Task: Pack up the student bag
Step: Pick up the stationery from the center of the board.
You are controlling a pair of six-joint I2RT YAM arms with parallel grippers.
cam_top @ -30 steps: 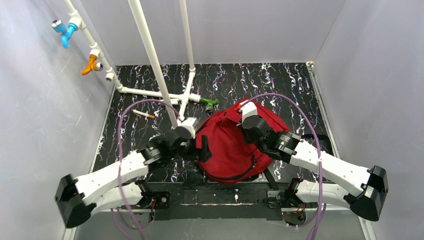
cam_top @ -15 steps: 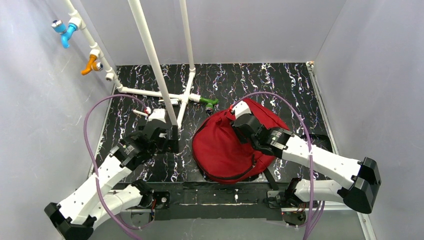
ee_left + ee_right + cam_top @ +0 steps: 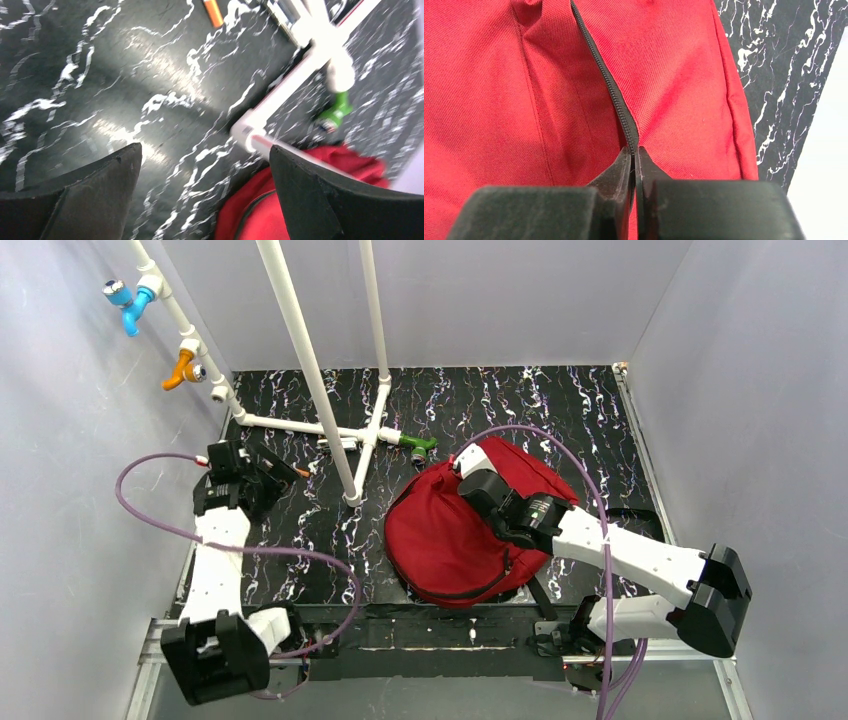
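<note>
The student bag, a dark-red backpack, lies at mid table with its black zipper running up its top. My right gripper is pressed onto the bag, its jaws shut on the zipper line. In the top view the right gripper sits at the bag's far upper edge. My left gripper hovers at the far left of the table, well away from the bag. Its fingers stand wide open with nothing between them, the left gripper over bare tabletop. A corner of the bag shows there.
An orange-tipped pen lies just right of the left gripper, its tip near the top of the left wrist view. A white pipe frame with a green fitting stands between the arms. Black bag straps trail right.
My left arm swung from beside the bag out to the far left by the pen, its jaws open. The right gripper crept slightly left along the bag's top.
</note>
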